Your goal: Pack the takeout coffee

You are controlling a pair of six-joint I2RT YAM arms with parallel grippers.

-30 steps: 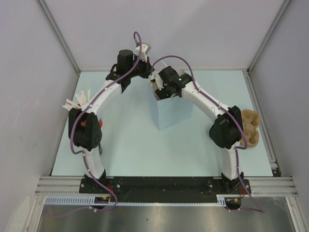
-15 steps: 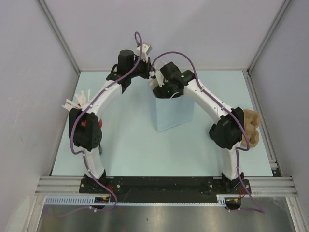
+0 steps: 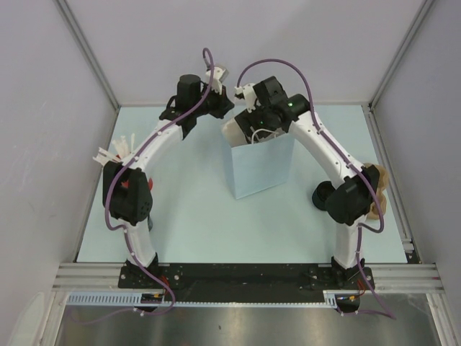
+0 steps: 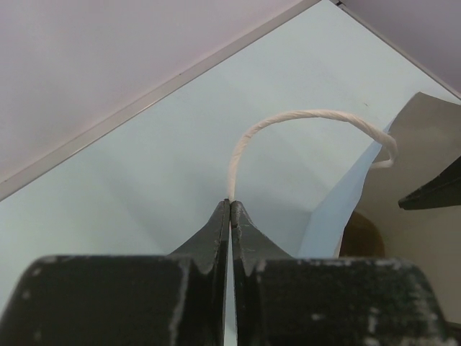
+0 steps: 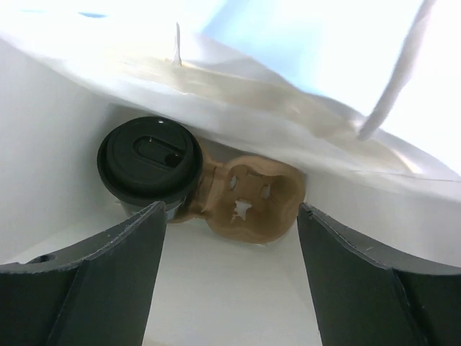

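The takeout coffee, a short black cup with a black sip lid, stands inside the pale-blue paper bag in one pocket of a brown pulp cup carrier. The carrier's other pocket is empty. My right gripper hangs open and empty above them in the bag's mouth, over the far rim in the top view. My left gripper is shut on the bag's white twisted handle and holds it up at the far left rim.
A stack of brown pulp carriers lies at the right edge behind my right arm. White straws stick out at the left edge beside my left arm. Walls close in the table on three sides.
My right gripper has risen and drawn back toward the far right, out of the bag's depth. The bag's mouth now shows more. My left gripper has stayed put on the handle.
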